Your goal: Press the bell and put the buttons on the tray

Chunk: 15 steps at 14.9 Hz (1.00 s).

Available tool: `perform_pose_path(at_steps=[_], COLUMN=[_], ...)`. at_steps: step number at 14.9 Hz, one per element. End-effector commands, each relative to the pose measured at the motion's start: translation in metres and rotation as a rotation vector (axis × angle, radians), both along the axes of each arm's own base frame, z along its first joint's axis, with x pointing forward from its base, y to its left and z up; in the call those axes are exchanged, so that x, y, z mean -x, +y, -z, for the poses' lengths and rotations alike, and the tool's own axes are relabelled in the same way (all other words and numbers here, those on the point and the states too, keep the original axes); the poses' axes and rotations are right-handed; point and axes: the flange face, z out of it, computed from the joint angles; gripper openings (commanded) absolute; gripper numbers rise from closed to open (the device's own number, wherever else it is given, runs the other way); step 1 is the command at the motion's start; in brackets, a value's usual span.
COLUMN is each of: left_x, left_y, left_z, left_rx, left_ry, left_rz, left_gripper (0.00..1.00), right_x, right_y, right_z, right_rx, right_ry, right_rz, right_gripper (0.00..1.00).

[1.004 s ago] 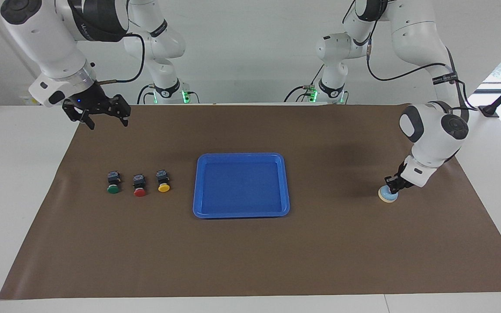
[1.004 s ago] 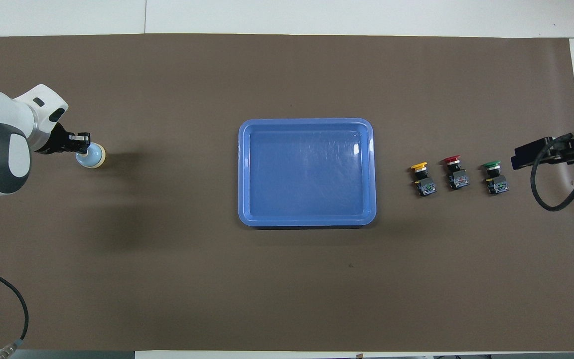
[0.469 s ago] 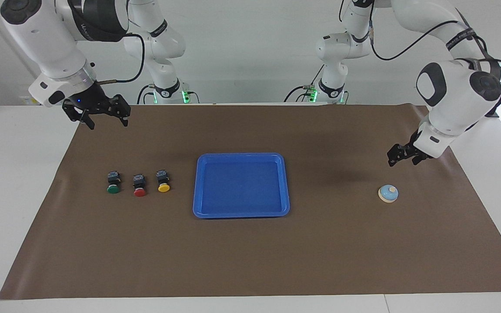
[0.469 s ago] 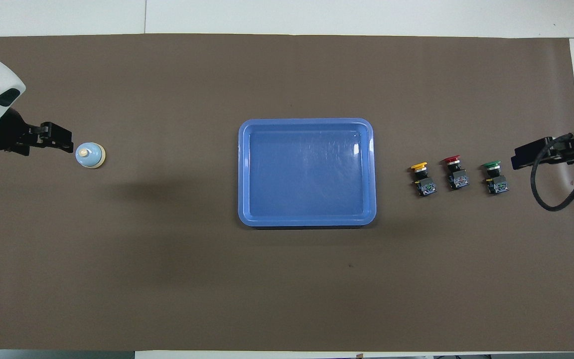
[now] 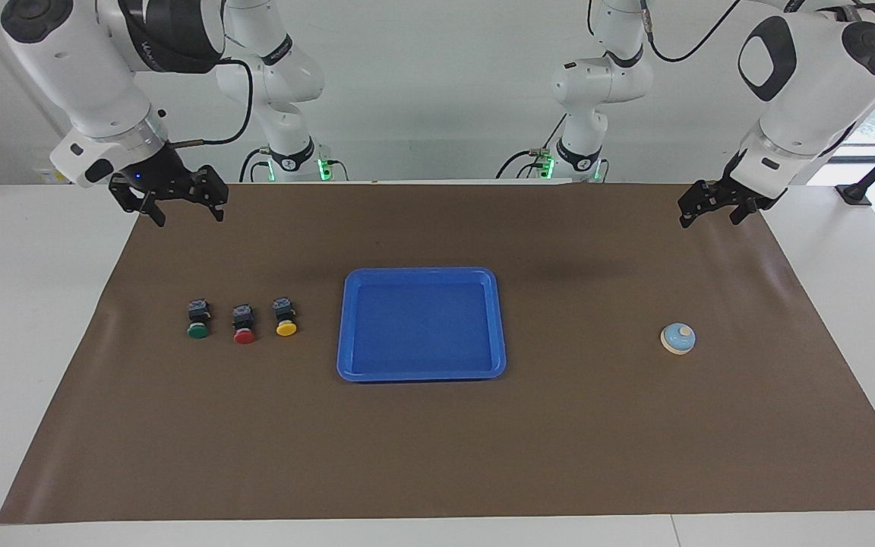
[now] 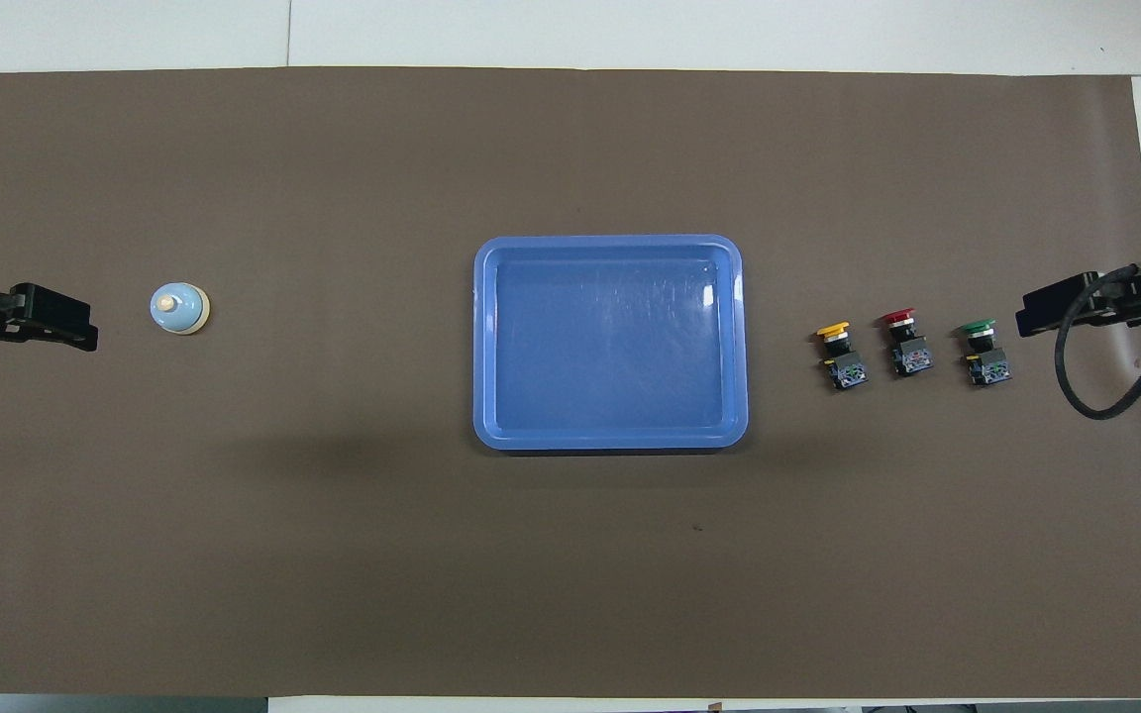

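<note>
With the bell (image 5: 678, 339) free at the left arm's end and both grippers, left (image 5: 718, 207) and right (image 5: 177, 199), raised with fingers apart, I next pick the yellow button (image 5: 285, 317) beside the empty tray (image 5: 421, 370).

In the overhead view the left gripper (image 6: 70, 327) shows only its black tip at the picture's edge; its wrist and arm are cut off there. The right gripper (image 6: 1046, 309) is likewise clipped at the other edge, with only its dark body and a loop of cable (image 6: 1110, 371) in sight. In the facing view both arms run out of the top of the picture, so their upper links cannot be seen. The markings on the black bodies of the buttons (image 6: 910, 356) are too small to read in either view.
</note>
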Motion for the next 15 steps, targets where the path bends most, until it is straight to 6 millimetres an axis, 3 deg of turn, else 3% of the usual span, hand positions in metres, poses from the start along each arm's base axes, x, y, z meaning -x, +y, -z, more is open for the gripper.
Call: perform_pose_path(at_steps=[1,3,5,15], left_x=[0.022,0.031,0.034,0.026], left_y=[0.000,-0.001,-0.025,-0.007], left_z=[-0.017,-0.023,-0.023,-0.034], left_rx=[0.025,0.022,0.018,0.008], left_ry=[0.018,0.036,0.044,0.006], left_rz=[-0.022,-0.039,-0.016,-0.002], left_gripper=[1.00,1.00,1.00,1.00], right_x=[0.001,0.001,0.001,0.001], right_y=[0.001,0.001,0.001,0.001], right_z=[0.001,0.001,0.001,0.001], right_rx=[0.001,0.000,0.000,0.001], right_ry=[0.009,0.011,0.011,0.009], right_rz=[0.016,0.015,0.015,0.016], right_gripper=[1.00,1.00,1.00,1.00])
